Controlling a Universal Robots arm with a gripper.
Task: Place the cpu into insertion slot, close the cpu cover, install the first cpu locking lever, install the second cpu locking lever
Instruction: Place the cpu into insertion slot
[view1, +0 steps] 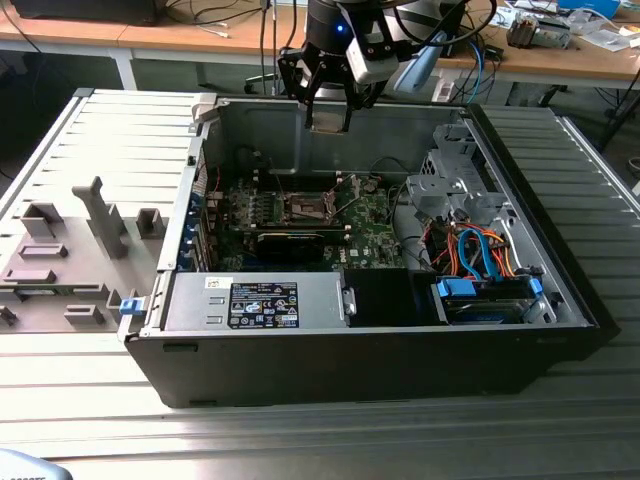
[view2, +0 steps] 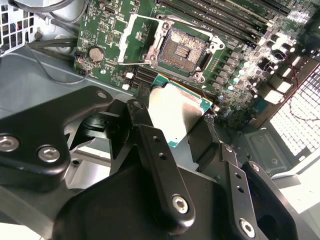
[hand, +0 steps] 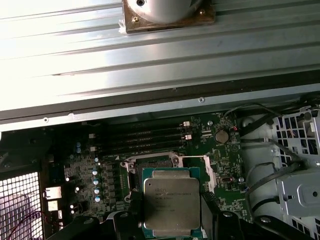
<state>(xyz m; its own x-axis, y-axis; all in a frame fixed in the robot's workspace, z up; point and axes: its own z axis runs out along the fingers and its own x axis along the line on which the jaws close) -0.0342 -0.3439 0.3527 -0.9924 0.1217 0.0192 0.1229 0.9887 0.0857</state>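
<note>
First wrist view: we lose most of the dark square insertion slot (hand: 150, 162) behind the silvery-grey square cpu (hand: 171, 201).

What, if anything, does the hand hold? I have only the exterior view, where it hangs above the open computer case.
Observer: In both wrist views the hand is shut on the cpu, gripping two opposite edges.
Operator: Is the place for it ready?
Observer: In the second wrist view the insertion slot is empty, its contacts bare.
Operator: Does anything block it?
Observer: No. The cpu cover is swung open beside the slot.
</note>
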